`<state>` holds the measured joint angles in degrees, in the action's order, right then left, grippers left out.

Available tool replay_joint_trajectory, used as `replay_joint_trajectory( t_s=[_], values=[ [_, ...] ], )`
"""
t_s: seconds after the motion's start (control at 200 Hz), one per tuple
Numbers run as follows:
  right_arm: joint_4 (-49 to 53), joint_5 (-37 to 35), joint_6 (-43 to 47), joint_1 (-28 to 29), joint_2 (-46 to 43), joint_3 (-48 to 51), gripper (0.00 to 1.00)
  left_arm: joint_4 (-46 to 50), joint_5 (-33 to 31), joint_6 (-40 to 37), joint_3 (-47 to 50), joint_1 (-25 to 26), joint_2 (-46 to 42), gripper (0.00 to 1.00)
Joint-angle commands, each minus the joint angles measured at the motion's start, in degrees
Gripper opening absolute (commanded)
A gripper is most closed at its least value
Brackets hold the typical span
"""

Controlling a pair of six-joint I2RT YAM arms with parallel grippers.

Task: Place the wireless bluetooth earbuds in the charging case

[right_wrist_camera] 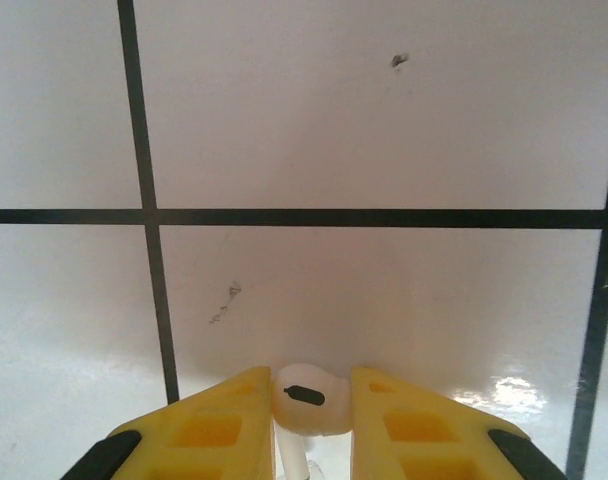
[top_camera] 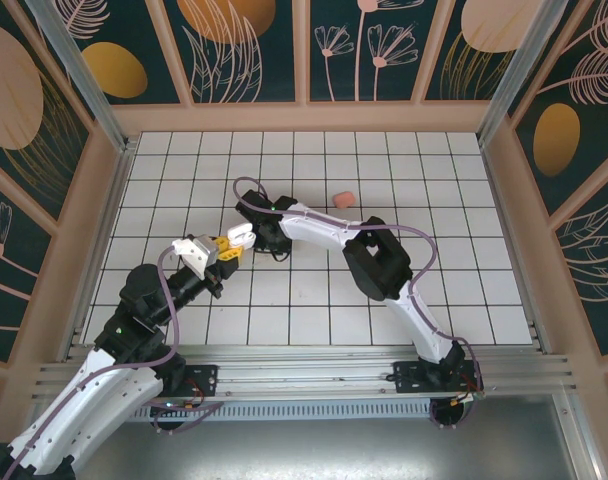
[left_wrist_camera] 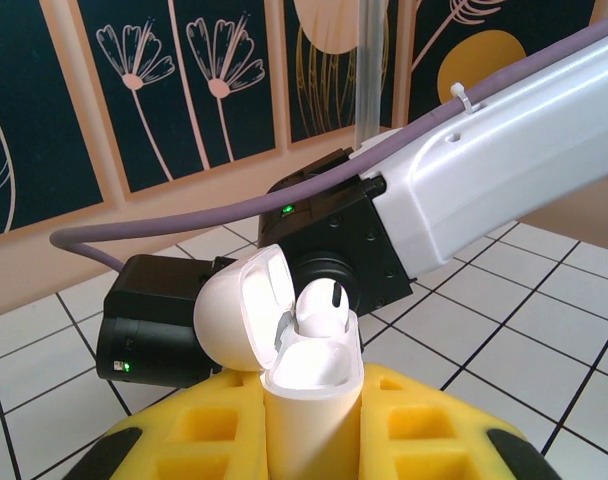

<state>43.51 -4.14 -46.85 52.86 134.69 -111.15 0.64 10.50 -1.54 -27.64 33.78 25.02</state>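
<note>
Left gripper (top_camera: 227, 250) clamps the open charging case (left_wrist_camera: 314, 385) upright, lid back, a seated earbud (left_wrist_camera: 322, 308) in one well. Right gripper (right_wrist_camera: 311, 402) pinches a second earbud (right_wrist_camera: 304, 392) over the tiles (right_wrist_camera: 384, 120). Farther out, a salmon piece (top_camera: 344, 196) lies loose. Step, likely: bringing the bud to the case; next calls for its stem lined over the free well

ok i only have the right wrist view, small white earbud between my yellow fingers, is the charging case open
observer: yes, the white plastic charging case has its lid flipped open, upright in the left gripper
operator: anything inside it
observer: one white earbud sits in it
operator: anything else on the table
observer: a small salmon-pink piece lies alone on the white tiled table, toward the back wall
</note>
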Motion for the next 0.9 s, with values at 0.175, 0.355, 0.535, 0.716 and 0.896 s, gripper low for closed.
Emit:
replay_joint_trajectory(
  t_s=[0.175,0.355,0.535,0.716,0.896],
  values=[
    [1.33,-6.39,2.02,-1.61,-7.60,5.40,0.20,-5.83,3.85,1.19,1.47,0.31,1.65,0.00],
    [-0.39,-10.09,2.40,-2.65,-14.85,11.28,0.20,-10.93,5.99,3.36,2.67,0.24,3.87,0.00],
    [-3.24,-13.99,3.39,-3.38,-23.38,16.98,0.19,-15.52,7.50,5.14,2.94,0.32,7.52,0.00],
    [-7.79,-17.77,5.52,-3.46,-32.71,22.32,0.19,-21.08,8.12,7.15,2.94,0.31,12.10,0.00],
    [-16.27,-19.44,9.22,-3.25,-43.00,29.29,0.19,-27.02,9.49,9.90,2.52,0.28,18.26,0.00]
  ],
)
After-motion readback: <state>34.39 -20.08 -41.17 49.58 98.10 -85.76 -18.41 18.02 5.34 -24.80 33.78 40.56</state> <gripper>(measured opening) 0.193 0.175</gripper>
